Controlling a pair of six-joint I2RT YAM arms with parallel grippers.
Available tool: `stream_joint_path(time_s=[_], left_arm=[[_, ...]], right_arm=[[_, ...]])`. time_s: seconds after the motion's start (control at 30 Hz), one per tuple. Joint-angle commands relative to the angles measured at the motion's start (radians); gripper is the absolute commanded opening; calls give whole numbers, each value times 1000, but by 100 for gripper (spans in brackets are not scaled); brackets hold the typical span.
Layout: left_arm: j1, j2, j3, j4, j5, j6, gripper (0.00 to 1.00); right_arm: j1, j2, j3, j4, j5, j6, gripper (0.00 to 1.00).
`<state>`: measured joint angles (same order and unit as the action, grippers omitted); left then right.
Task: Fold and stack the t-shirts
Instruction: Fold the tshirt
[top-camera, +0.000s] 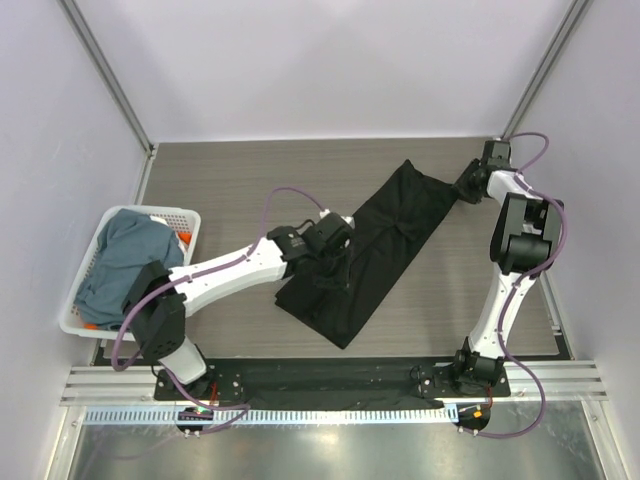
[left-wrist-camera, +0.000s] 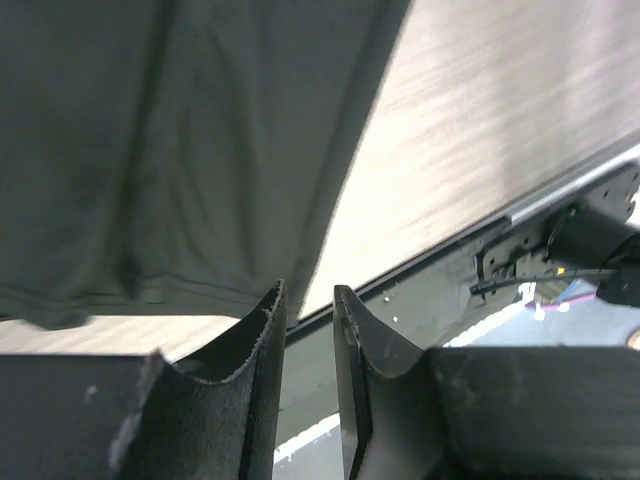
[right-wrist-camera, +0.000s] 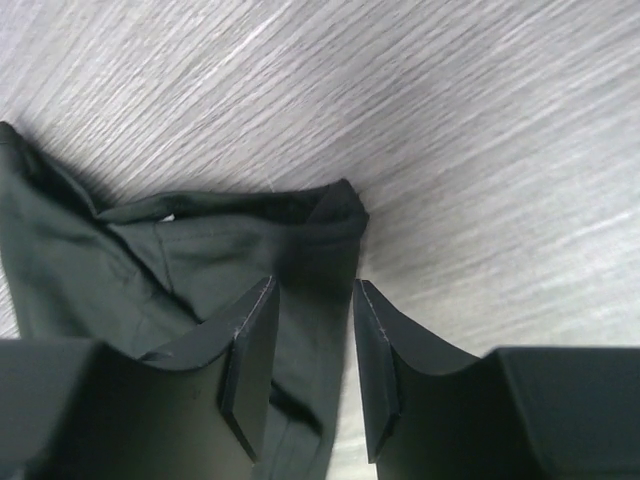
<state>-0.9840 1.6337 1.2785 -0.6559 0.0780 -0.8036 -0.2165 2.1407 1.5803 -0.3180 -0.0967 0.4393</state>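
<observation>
Cloth: black t-shirt (top-camera: 372, 250) spread diagonally at centre, near-left to far-right, for folding | left gripper (left-wrist-camera: 308, 290): jaws narrowly parted, empty, by shirt's left hem | right gripper (right-wrist-camera: 313, 283): jaws apart, empty, over far-right corner, likely for pinching | basket (top-camera: 150, 211), left: blue-grey t-shirt (top-camera: 120, 262) queued

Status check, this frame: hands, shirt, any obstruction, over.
Left hand open, empty, at hem of black t-shirt. Right hand open over its far corner. Shirt lies diagonal, part-folded. Nothing blocking.
</observation>
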Motion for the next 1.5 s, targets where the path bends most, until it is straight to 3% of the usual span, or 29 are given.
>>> stream_joint_path(time_s=[0.0,0.1,0.23,0.5,0.63,0.67,0.73,0.97,1.13,1.47], left_arm=[[68,-64,47,-65,-14,64,27],[140,-72,47,-74,9,95,31],[235,-67,50,-94,49,130,32],[318,-14,56,-160,-15,239,37],[352,64,48,-130,43,241,41],[366,78,45,-87,93,242,43],[422,118,51,-48,242,219,44],[433,230,90,-27,305,253,46],[416,245,27,55,342,225,46],[369,245,-149,174,289,181,41]], right_arm=[[-9,13,38,49,3,-24,38],[-14,50,47,66,5,-27,28],[-15,122,113,76,-15,-46,4],[-14,340,407,83,-133,12,1],[-14,448,591,47,-164,24,10],[-15,458,648,31,-172,27,19],[-17,447,650,7,-179,45,26],[-14,158,272,14,-152,134,51],[-14,6,83,25,-81,148,54],[15,-202,-103,7,-87,139,55]])
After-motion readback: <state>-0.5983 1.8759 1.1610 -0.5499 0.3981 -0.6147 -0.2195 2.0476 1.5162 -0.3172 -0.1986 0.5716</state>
